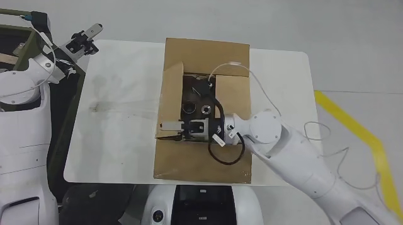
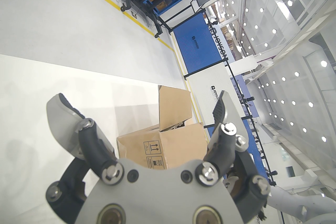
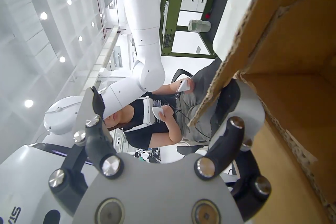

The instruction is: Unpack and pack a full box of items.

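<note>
Centrally, a white table (image 1: 126,105) is taken up by an open cardboard box (image 1: 208,55), whose far and near flaps are folded outward, while its right flap lies inward and its left flap (image 1: 169,96) is stood up at a slant. The right gripper (image 1: 171,125) is held over the box's near-left part, beside that flap. Its jaws are spread wide, and in the right wrist view the flap's ragged edge is seen between them, close to one finger (image 3: 244,104), with nothing clamped. The left gripper (image 1: 88,36) is kept well apart from the box, above the table's far left corner, its jaws likewise spread wide and nothing held. Dark items (image 1: 198,102), two of them round, are seen inside the box; what they are cannot be told.
</note>
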{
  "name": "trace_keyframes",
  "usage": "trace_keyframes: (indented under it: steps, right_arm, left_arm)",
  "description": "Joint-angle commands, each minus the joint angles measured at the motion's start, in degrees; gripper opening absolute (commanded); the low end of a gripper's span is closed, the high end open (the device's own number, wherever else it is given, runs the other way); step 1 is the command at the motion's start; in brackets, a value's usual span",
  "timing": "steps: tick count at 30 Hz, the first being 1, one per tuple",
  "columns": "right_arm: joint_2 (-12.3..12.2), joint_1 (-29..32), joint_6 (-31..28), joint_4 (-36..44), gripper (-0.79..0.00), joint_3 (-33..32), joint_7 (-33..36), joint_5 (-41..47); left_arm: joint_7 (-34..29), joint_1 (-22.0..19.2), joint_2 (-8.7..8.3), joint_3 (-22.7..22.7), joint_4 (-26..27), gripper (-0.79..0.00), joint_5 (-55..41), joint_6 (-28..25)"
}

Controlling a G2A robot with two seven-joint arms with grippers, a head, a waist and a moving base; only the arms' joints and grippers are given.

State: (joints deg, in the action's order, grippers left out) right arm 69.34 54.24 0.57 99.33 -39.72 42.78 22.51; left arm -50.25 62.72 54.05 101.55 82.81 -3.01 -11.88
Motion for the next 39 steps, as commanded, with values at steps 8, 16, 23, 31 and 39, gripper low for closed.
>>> trace_keyframes:
  steps: [8, 16, 23, 31, 39]
  right_arm:
    - [2.2, -2.5, 0.3, 2.3, 0.0, 3.7, -4.4, -4.3]
    - [5.4, -5.5, -1.1, -1.3, 0.0, 8.5, -9.4, -7.3]
    - [7.8, -7.1, -0.8, -4.6, 0.0, 10.9, -10.9, -8.5]
    - [9.1, -6.6, -0.2, -6.7, 0.0, 11.5, -11.1, -9.9]
    - [9.7, -5.7, 0.1, -7.7, 0.0, 10.2, -10.3, -10.4]
  left_arm:
    - [0.0, 0.0, 0.0, 0.0, 0.0, 0.0, 0.0, 0.0]
    - [0.0, 0.0, 0.0, 0.0, 0.0, 0.0, 0.0, 0.0]
    - [-2.8, 2.0, -0.27, 0.8, 3.6, 0.0, -2.6, -1.8]
    - [-17.1, 1.8, -1.07, 0.1, 6.4, 0.0, -11.6, -5.1]
    - [-24.2, -1.1, -1.51, -2.3, 4.4, 0.0, -19.2, -4.8]
